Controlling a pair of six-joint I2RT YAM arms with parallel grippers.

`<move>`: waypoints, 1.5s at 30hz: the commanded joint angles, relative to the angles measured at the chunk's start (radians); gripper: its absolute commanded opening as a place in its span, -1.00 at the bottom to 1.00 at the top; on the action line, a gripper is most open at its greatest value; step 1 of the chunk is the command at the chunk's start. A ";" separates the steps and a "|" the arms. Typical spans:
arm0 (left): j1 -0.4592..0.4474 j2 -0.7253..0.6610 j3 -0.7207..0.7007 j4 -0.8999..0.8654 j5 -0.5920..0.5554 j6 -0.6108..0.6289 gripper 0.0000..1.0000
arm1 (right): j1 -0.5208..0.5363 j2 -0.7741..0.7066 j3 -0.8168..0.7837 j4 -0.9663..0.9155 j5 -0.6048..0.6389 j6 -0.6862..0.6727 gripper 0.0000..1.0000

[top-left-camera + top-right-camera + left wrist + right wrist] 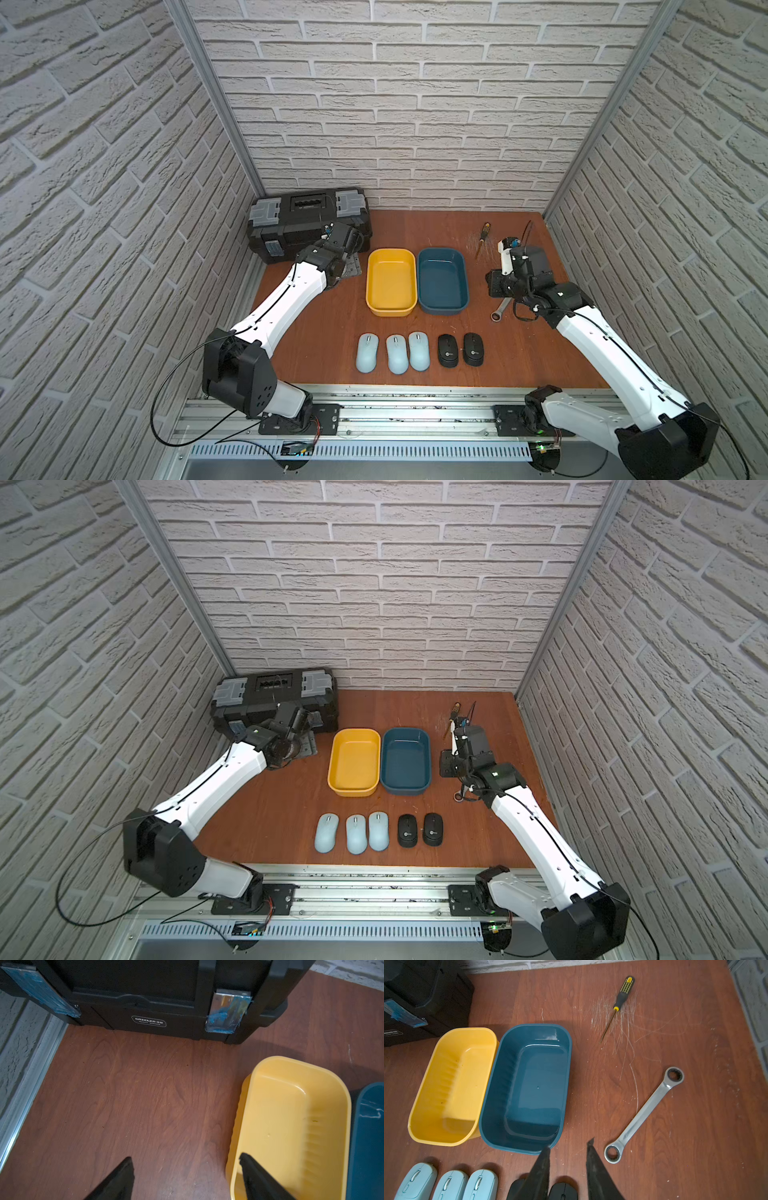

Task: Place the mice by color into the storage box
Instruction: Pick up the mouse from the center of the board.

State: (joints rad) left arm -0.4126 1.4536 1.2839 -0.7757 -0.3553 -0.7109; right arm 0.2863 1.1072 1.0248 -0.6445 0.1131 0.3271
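Five mice lie in a row near the table's front edge in both top views. Three are pale blue (367, 352) (397, 354) (419, 351) and two are black (448, 351) (473, 349). Behind them stand a yellow storage box (390, 282) and a blue storage box (442, 280), side by side and both empty. My right gripper (570, 1144) hangs open above the table just right of the blue box (529, 1084), with the black mice (562, 1190) below it and nothing between its fingers. My left gripper (186, 1157) is open over the bare table left of the yellow box.
A black toolbox (307, 224) sits shut at the back left, close to my left wrist. A screwdriver (623, 995) and a ring wrench (643, 1113) lie right of the blue box. Brick-patterned walls close three sides, and a metal rail (395, 411) runs along the front.
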 commanded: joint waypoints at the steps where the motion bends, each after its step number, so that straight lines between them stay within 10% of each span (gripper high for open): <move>1: -0.005 -0.005 0.003 -0.039 -0.036 0.013 0.65 | 0.008 -0.031 -0.008 0.050 0.020 0.008 -0.16; 11: -0.009 -0.047 -0.044 0.002 -0.017 0.048 0.15 | 0.008 -0.044 0.043 0.012 0.029 -0.035 0.45; 16: -0.009 -0.066 -0.049 -0.016 -0.025 0.043 0.87 | 0.014 -0.028 0.034 -0.019 0.017 -0.028 0.58; 29: -0.014 -0.140 -0.128 0.022 -0.051 0.021 0.95 | 0.036 -0.036 -0.059 -0.016 0.031 0.048 0.90; 45: -0.014 -0.233 -0.188 0.068 -0.036 0.060 0.95 | 0.421 0.039 -0.255 -0.267 0.226 0.475 0.79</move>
State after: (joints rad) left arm -0.4213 1.2373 1.1168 -0.7456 -0.3855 -0.6617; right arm 0.6949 1.1236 0.8001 -0.8726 0.3138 0.6819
